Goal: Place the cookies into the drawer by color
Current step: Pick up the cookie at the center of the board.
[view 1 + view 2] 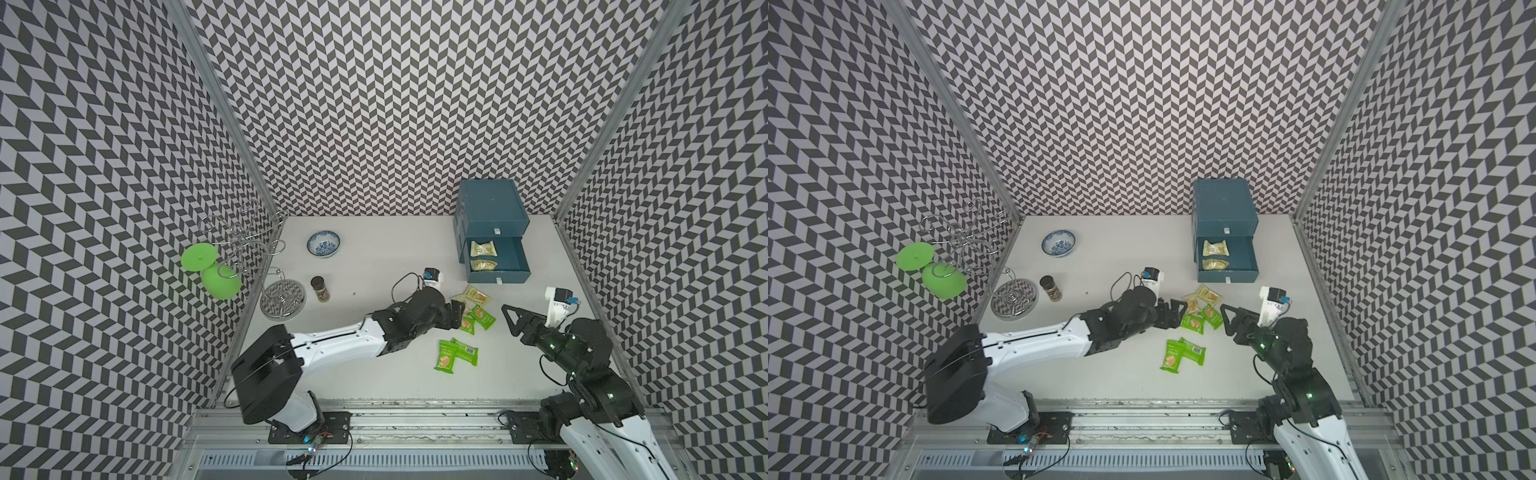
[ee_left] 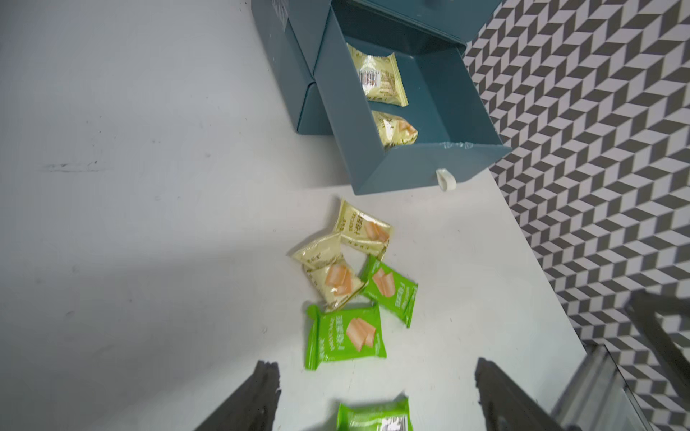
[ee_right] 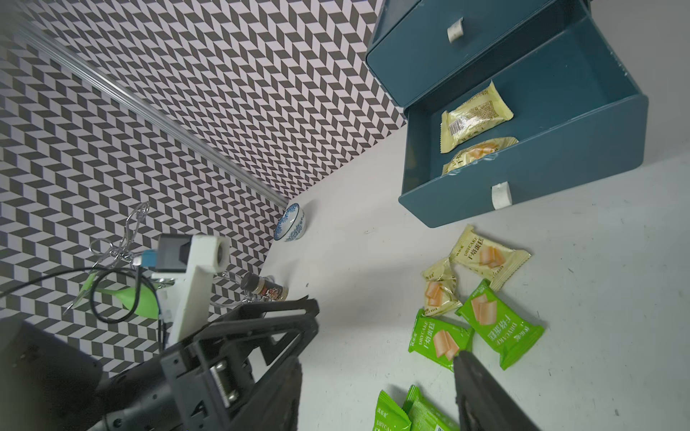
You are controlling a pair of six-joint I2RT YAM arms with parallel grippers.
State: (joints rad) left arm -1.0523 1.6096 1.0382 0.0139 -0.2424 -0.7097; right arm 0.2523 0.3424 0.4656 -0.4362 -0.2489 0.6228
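The cookies [image 1: 482,316] are small foil packets, pale yellow and bright green. Two yellow packets [image 1: 482,249] lie inside the open drawer [image 1: 521,259], the lower one of a dark blue chest [image 1: 490,203]. The chest's upper drawer [image 3: 410,56] is shut. Just in front of the open drawer a loose yellow pair [image 1: 475,296] overlaps. It touches two green packets [image 1: 467,325] on the side away from the drawer. A second green pair [image 1: 448,356], also overlapping, lies farther out from the drawer.

The tabletop [image 1: 374,374] is plain white with faint scuffs. Walls [image 1: 374,104] patterned in grey and white zigzags close it in on three sides. A metal rail [image 1: 415,405] carrying both arms runs along the edge farthest from the drawer. Well apart from the drawer stand a blue-and-white bowl [image 1: 323,244], a brown jar [image 1: 320,289] and a wire stand [image 1: 282,299] with a green glass [image 1: 221,282] hanging on it.

The left pincer [image 2: 373,364] has its jaws spread wide and grips nothing. It hangs just beside the loose packets in front of the drawer. In both top views it overlaps the edge of the yellow pair; whether it touches them I cannot tell.

The right pincer [image 1: 509,320] is likewise parted and empty. It is near the same packets on their opposite side, with a gap showing in both top views. In the right wrist view one finger [image 3: 485,392] crosses a green packet's corner; contact cannot be told.
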